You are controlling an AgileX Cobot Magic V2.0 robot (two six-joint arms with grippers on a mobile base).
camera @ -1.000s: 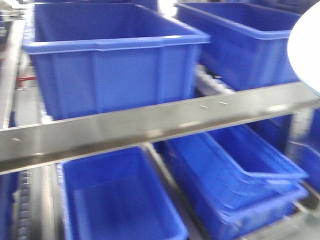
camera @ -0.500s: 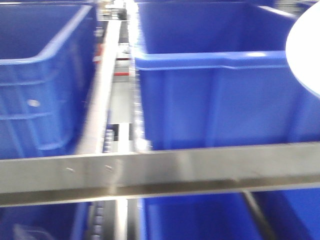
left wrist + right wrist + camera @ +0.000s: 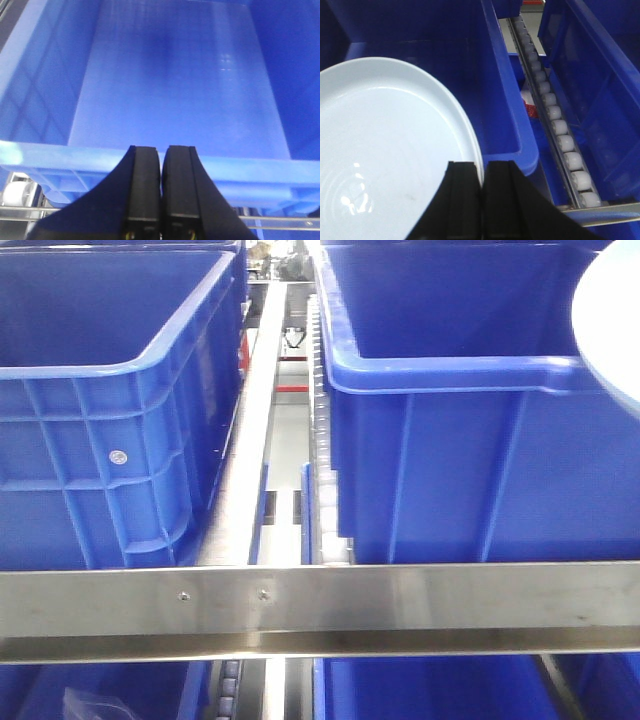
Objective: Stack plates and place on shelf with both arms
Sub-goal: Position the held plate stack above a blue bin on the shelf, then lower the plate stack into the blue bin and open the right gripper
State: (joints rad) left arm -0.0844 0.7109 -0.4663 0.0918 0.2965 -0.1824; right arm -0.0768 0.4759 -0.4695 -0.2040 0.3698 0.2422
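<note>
A white plate fills the left of the right wrist view, held over a blue crate. My right gripper is shut on its rim, one finger over the plate and one outside it. I cannot tell whether a second plate lies under it. In the front view the plate's edge shows at the upper right, above the shelf's brushed steel front rail. My left gripper is shut with nothing between its fingers and hangs over the near rim of an empty blue crate.
Two large blue crates stand on the shelf's upper tier, with a steel divider between them. More blue crates sit on the tier below. A track of white rollers runs beside the right crate.
The front view has swung sideways across the shelf and sharpened; the rail now lies level. The plate stays at the view's upper right edge.
</note>
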